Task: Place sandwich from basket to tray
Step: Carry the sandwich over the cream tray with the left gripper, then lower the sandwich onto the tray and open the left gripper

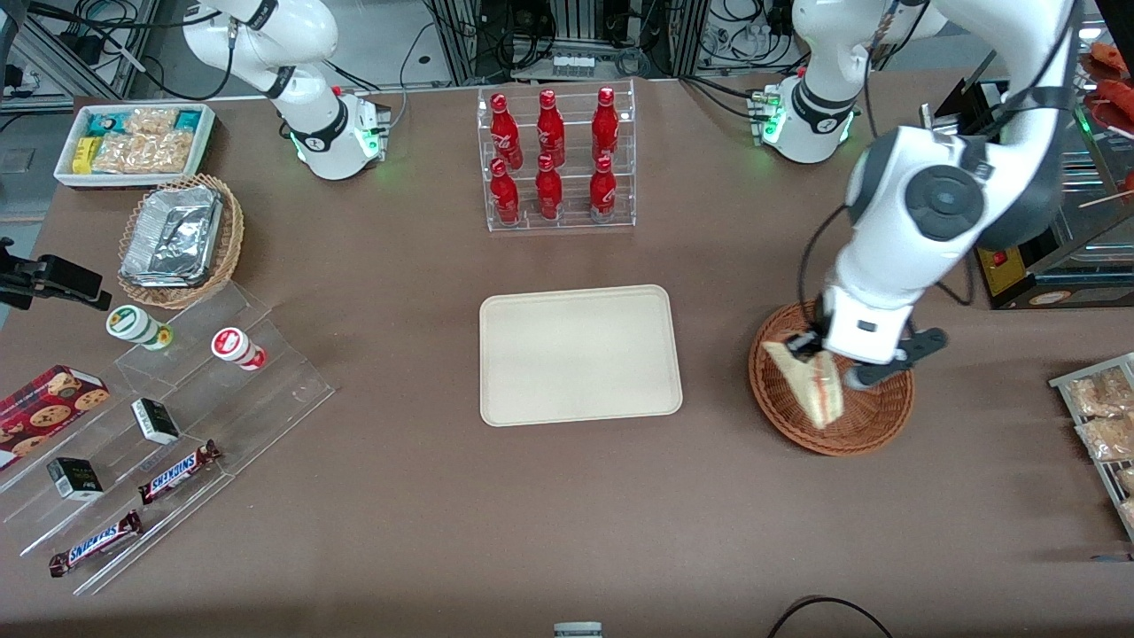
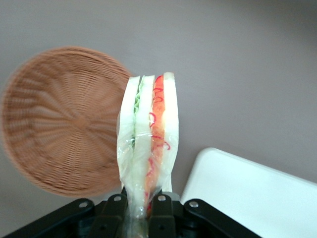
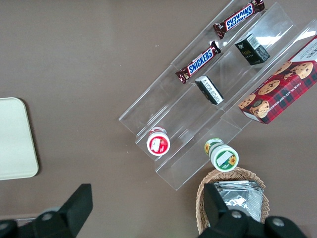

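My left gripper (image 1: 828,359) is shut on the sandwich (image 1: 811,381), a plastic-wrapped wedge of pale bread with a red and green filling stripe. It holds the sandwich lifted above the round reddish-brown wicker basket (image 1: 873,425), over the basket's side toward the tray. In the left wrist view the sandwich (image 2: 148,144) stands out from between the black fingers (image 2: 111,218), with the empty basket (image 2: 59,119) below it and a corner of the tray (image 2: 257,193) beside it. The cream-beige tray (image 1: 580,354) lies empty at the table's middle.
A clear rack of red bottles (image 1: 554,159) stands farther from the front camera than the tray. A black machine (image 1: 1028,266) and a rack of snack packets (image 1: 1103,416) sit at the working arm's end. A clear stepped display with snacks (image 1: 168,425) lies toward the parked arm's end.
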{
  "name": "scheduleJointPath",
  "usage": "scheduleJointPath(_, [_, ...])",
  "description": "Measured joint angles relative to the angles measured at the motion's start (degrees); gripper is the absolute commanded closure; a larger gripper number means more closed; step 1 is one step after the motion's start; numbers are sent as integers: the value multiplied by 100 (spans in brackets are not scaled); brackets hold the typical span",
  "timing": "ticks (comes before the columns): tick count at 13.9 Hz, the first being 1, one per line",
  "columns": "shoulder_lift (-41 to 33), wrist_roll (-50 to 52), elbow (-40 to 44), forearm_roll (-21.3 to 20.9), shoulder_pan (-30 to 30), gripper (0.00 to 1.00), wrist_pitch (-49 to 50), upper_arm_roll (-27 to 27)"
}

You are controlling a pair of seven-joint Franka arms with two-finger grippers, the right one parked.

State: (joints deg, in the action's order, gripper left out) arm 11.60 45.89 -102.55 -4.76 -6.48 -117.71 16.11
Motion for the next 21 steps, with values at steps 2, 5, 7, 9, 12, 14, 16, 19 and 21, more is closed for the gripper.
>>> scheduleJointPath(2, [306,22,224,-8,-535,100,-1,22])
scheduleJointPath(5, [813,89,480,-21,-1290,100,-36,34])
scheduleJointPath(7, [1159,197,597,-72,-1691,100,-262,33])
scheduleJointPath(9, [1526,403,707,-298,-2017,100,-424,31])
scheduleJointPath(12, [2037,824,848,-664,-2374,100,-848,31])
scheduleJointPath(14, [2326,1036,893,-823,-2582,100,-1048,27])
scheduleJointPath(16, [2590,1266,994,-984,-2750,100,-1141,24])
scheduleJointPath(19, [2851,1592,1094,-1123,-2893,40,-1153,22])
scheduleJointPath(21, [2868,1694,1144,-1157,-2917,0,-1149,22])
